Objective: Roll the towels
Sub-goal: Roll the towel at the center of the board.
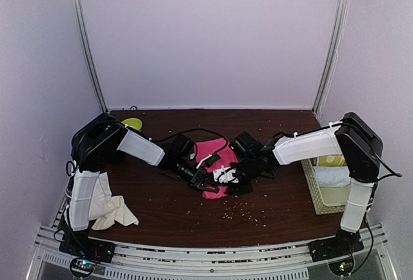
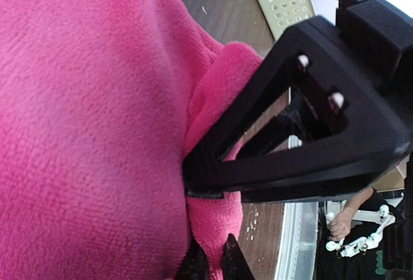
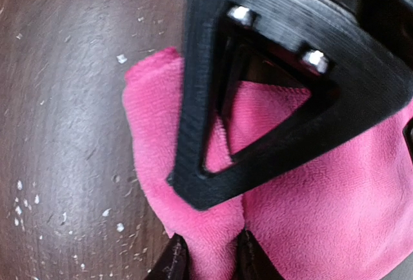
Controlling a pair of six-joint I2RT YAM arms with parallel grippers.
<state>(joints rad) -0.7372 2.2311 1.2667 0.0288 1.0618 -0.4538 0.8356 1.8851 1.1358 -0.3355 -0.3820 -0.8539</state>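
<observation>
- Pink towel lies in the middle of the table; cream towel lies crumpled at the near left. That is two towels.
- The two arms bend low and reach inward. The left gripper pinches the pink towel's fold, and the right gripper is narrow, closing around its edge.
- One basket stands at the right.
</observation>
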